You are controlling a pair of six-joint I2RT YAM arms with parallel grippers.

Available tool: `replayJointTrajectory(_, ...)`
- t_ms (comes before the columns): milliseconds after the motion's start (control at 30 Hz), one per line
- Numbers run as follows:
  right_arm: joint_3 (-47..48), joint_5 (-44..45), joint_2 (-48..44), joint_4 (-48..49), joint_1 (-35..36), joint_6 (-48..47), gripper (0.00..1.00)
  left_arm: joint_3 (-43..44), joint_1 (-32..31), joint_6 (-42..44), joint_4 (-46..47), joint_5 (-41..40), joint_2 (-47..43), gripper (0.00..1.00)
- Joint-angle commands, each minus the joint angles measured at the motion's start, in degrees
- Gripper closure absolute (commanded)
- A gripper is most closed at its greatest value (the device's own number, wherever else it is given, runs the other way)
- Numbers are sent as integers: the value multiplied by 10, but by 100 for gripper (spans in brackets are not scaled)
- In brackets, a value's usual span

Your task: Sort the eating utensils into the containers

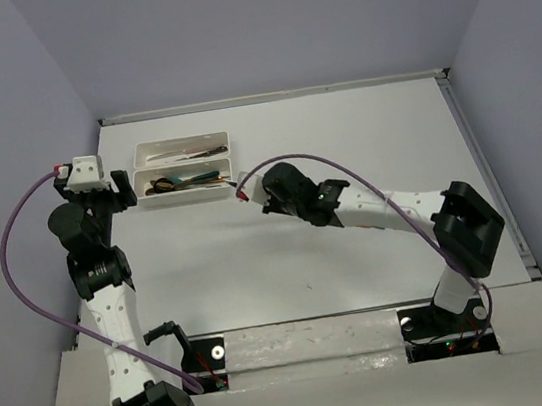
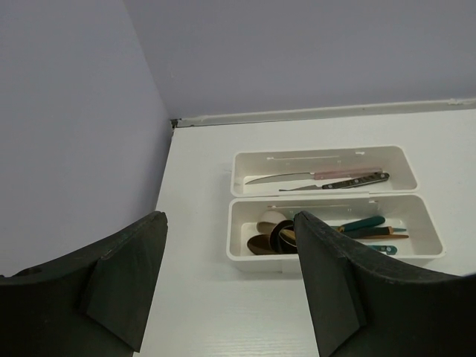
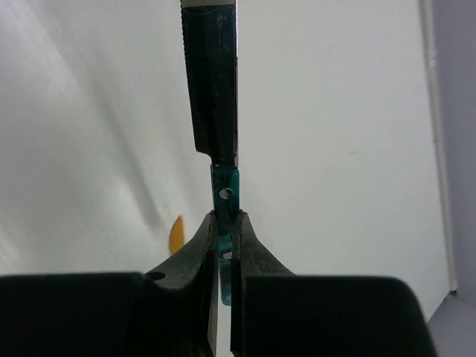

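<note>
Utensils: most are binned. I see knives (image 2: pixel 320 178) in the far tray (image 2: pixel 245 160), and spoons (image 2: pixel 271 234) plus teal handles (image 2: pixel 364 223) in the near tray (image 2: pixel 239 256). Both trays lie side by side at 10 o'clock on the table (image 1: pixel 345 152).
Piece in hand: teal-handled knife (image 3: pixel 225 190), dark blade pointing away from the wrist camera.
Right gripper (image 3: pixel 225 221): clenched on the end of the handle, pinching its flat sides so the blade can't swivel. It sits at 4 o'clock of the near tray's right end, just beside it.
Left gripper (image 2: pixel 227 245): jaws wide with nothing between them, at 9 o'clock of the trays. I read that as parked out of the right arm's lane.
Orange sliver (image 3: pixel 176 234): low beside the right fingers. I can't tell what it is.
Next, my call: carry the knife to the far tray with the other knives and line the blade up with the tray's long axis before letting go.
Risk: the grip is at the handle tip, so the long blade may droop or catch the rim.
</note>
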Motion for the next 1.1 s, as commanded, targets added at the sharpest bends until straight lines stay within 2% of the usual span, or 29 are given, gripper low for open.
replayJointTrajectory(0,159,51,98,96,3,-66,100,-4,6,-6,31,-16,-11,19)
replayJointTrajectory(33,203,58,131,94,3,-79,100,-2,6,-6,30,-23,-10,19)
replayJointTrajectory(67,304,62,165,77,3,-104,100,0,6,-7,27,-38,-13,19)
replayJointTrajectory(100,361,62,238,67,-2,-114,100,1,6,-8,26,-46,-13,19)
replayJointTrajectory(167,481,65,316,47,-2,-144,100,2,8,-8,25,-60,-15,19)
replayJointTrajectory(200,606,67,356,35,-7,-160,100,4,9,-8,25,-63,-15,19)
replayJointTrajectory(233,669,68,436,31,-7,-176,100,4,9,-8,23,-66,-15,19)
replayJointTrajectory(300,821,55,505,34,-7,-228,100,3,10,-8,24,-65,-15,19)
replayJointTrajectory(333,849,46,534,47,-7,-240,100,3,10,-8,25,-61,-14,19)
replayJointTrajectory(367,855,31,563,99,-7,-261,100,2,11,-8,25,-60,-14,19)
replayJointTrajectory(467,806,-16,567,172,-12,-252,100,2,12,-8,26,-57,-11,19)
replayJointTrajectory(767,850,-77,634,184,-36,-163,100,4,19,-9,26,-45,-4,19)
replayJointTrajectory(1067,844,-65,671,187,-47,-151,100,6,21,-10,23,-33,3,19)
